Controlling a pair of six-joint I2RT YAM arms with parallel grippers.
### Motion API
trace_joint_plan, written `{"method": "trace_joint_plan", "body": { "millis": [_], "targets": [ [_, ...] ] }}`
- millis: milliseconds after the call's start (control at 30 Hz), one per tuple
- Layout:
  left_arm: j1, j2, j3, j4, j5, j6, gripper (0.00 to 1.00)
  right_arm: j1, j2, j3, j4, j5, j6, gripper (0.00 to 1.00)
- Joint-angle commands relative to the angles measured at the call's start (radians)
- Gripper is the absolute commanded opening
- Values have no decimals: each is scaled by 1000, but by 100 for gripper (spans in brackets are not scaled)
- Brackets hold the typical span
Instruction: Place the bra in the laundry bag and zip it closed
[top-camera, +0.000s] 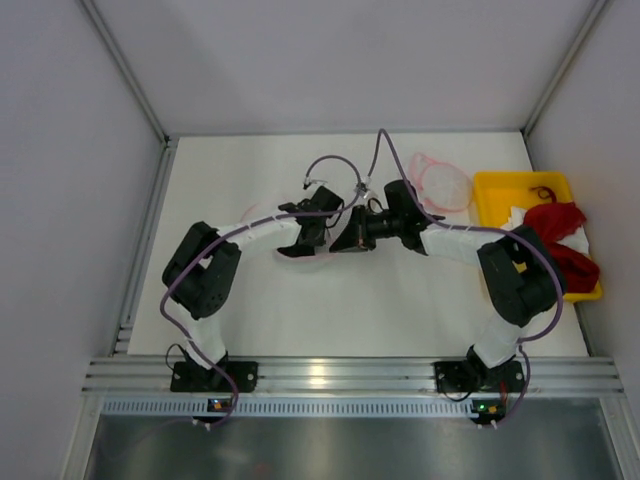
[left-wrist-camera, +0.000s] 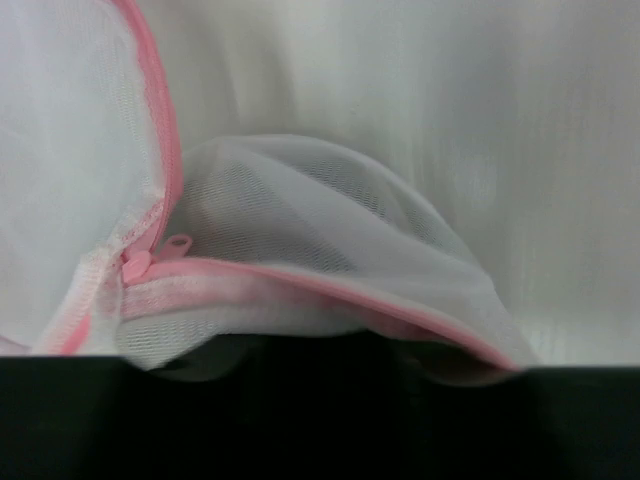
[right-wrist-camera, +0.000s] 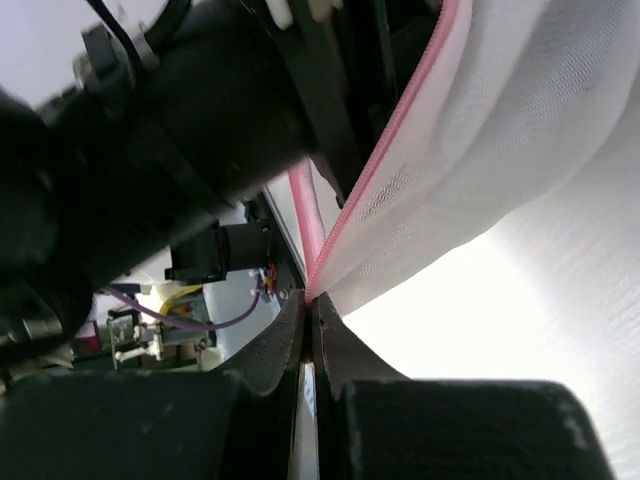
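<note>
The laundry bag (top-camera: 298, 256), white mesh with pink zip trim, lies mid-table under both grippers. My right gripper (top-camera: 352, 238) is shut on the bag's pink rim, which the right wrist view shows pinched between its fingertips (right-wrist-camera: 313, 300), with the mesh (right-wrist-camera: 480, 130) stretched up and to the right. My left gripper (top-camera: 310, 228) is in the bag's open mouth. In the left wrist view the mesh (left-wrist-camera: 300, 210) tents over its dark fingers (left-wrist-camera: 330, 365), and the pink zip slider (left-wrist-camera: 150, 262) sits at the left. The black bra does not show apart from the dark grippers.
A second mesh pouch (top-camera: 440, 185) lies at the back right. A yellow tray (top-camera: 500, 185) at the right edge holds red garments (top-camera: 560, 235). The left arm's body (right-wrist-camera: 180, 120) is close in front of my right gripper. Walls enclose the table.
</note>
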Motion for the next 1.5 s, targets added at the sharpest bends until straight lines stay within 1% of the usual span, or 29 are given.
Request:
{"method": "trace_joint_plan", "body": {
  "millis": [0, 133, 167, 200, 233, 267, 333, 400, 467, 500, 533, 567, 633, 667, 733, 800, 867, 900, 967, 1000, 1033, 1100, 1133, 1200, 1267, 1300, 1333, 1433, 1467],
  "targets": [
    [60, -116, -12, -23, 173, -19, 46, -18, -19, 9, 74, -57, 20, 0],
    [61, -275, -70, -26, 301, 18, 64, -23, -13, 12, 53, -51, -3, 0],
    [61, -305, -99, -25, 315, 34, 70, -24, -11, 14, 53, -48, -9, 0],
    [61, -336, -110, -26, 336, 47, 81, -24, -8, 16, 43, -46, -15, 0],
    [60, -389, -119, -25, 342, 56, 85, -23, -6, 19, 39, -43, -20, 0],
    [61, -414, -138, -25, 345, 71, 89, -24, -5, 22, 36, -42, -32, 0],
    [63, -481, -152, -25, 370, 94, 91, -24, -2, 28, 8, -39, -49, 0],
    [64, -532, -170, -25, 384, 116, 84, -24, -3, 32, -18, -38, -72, 0],
    [72, -552, -193, -25, 418, 120, 64, -26, -6, 35, -33, -37, -94, 0],
    [75, -558, -201, -25, 425, 120, 49, -26, -8, 39, -36, -38, -98, 0],
    [77, -554, -204, -25, 412, 117, 22, -26, -10, 37, -44, -38, -103, 0],
    [78, -546, -205, -38, 411, 90, 14, -27, -14, 39, -50, -37, -111, 0],
    [86, -522, -205, -43, 457, 90, 4, -29, -19, 39, -53, -37, -112, 0],
    [86, -518, -210, -40, 502, 76, 0, -30, -20, 39, -55, -38, -111, 0],
    [86, -500, -225, -39, 532, 61, 0, -30, -22, 39, -49, -46, -105, 0],
    [84, -460, -248, -8, 519, 38, 0, -32, -26, 34, -3, -81, -74, 0],
    [86, -414, -271, 3, 464, -1, 0, -30, -42, 22, 80, -109, 18, 0],
    [86, -382, -268, 0, 420, -8, 0, -30, -45, 16, 162, -118, 56, 0],
    [87, -290, -254, 3, 390, -42, 0, -30, -42, 6, 247, -149, 180, 0],
    [87, -232, -248, 10, 387, -47, 0, -30, -42, -10, 360, -166, 231, 0],
    [90, -198, -218, 18, 398, -38, 0, -30, -37, -20, 408, -175, 318, 0],
    [107, -125, -179, -24, 419, -47, 0, -30, -31, -41, 480, -193, 386, 0],
    [107, -117, -175, -23, 422, -47, 0, -30, -31, -46, 481, -198, 388, 0],
    [141, -120, -167, -23, 434, -41, 1, -32, -36, -60, 475, -197, 386, 0],
    [150, -144, -159, -23, 467, 2, 8, -32, -31, -63, 435, -187, 350, 0],
    [152, -196, -161, -22, 468, 16, 12, -30, -30, -49, 403, -180, 322, 0],
    [150, -228, -170, -17, 529, 43, 23, -30, -28, -40, 305, -172, 249, 0],
    [150, -383, -193, -17, 607, 118, 37, -36, -10, 0, 141, -134, 103, 0],
    [150, -423, -199, -22, 617, 136, 47, -36, -7, 6, 119, -126, 83, 0]
  ]
}}
